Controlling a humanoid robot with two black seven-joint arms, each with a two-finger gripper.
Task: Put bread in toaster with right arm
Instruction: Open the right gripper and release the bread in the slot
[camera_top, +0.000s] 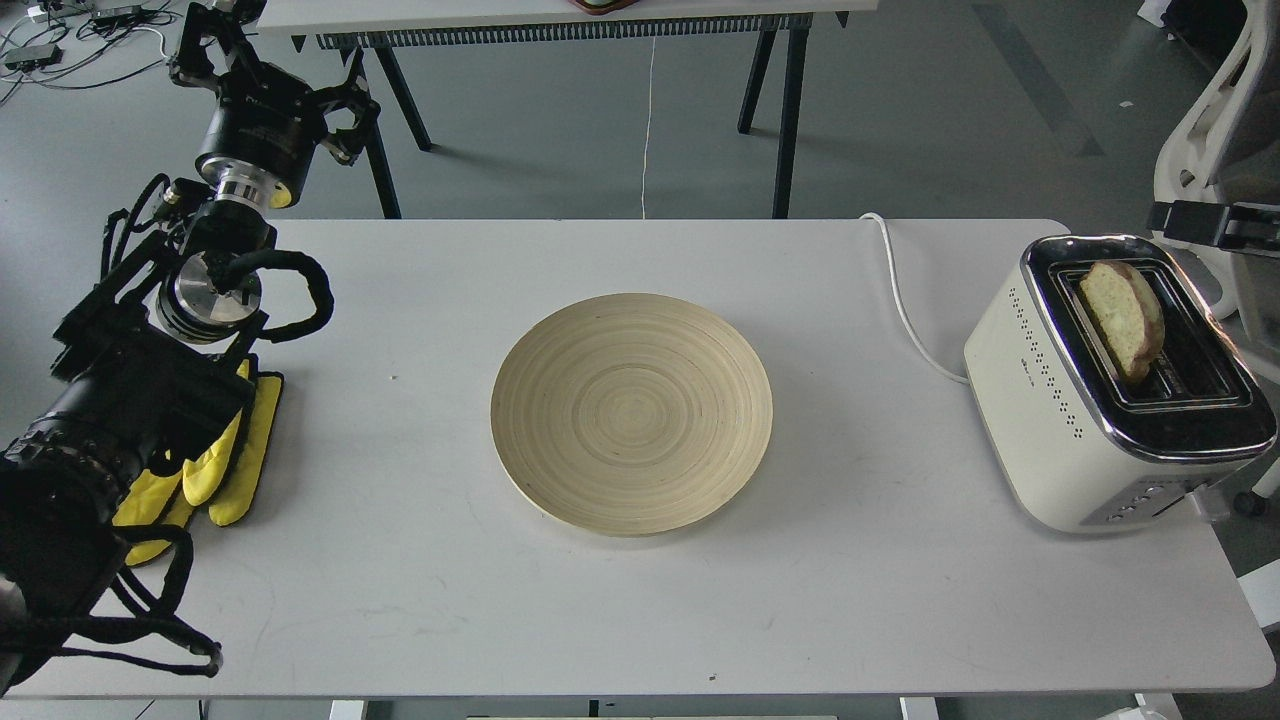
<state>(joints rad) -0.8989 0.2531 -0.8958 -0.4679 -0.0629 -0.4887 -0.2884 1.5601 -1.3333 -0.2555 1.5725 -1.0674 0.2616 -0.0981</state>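
The bread (1125, 318) stands on edge in the left slot of the cream-white toaster (1040, 420) at the table's right end, its rounded top sticking up above the chrome. My right gripper (1205, 225) hovers just beyond the toaster's far right corner, apart from the bread, open and empty; only its tip shows at the view's edge. My left gripper (275, 75) is open and empty, raised beyond the table's far left corner.
A round bamboo plate (630, 412) lies mid-table. Yellow gloves (225, 470) lie at the left edge under my left arm. The toaster's white cord (905, 300) runs off the far edge. A white chair (1200, 130) stands behind the toaster.
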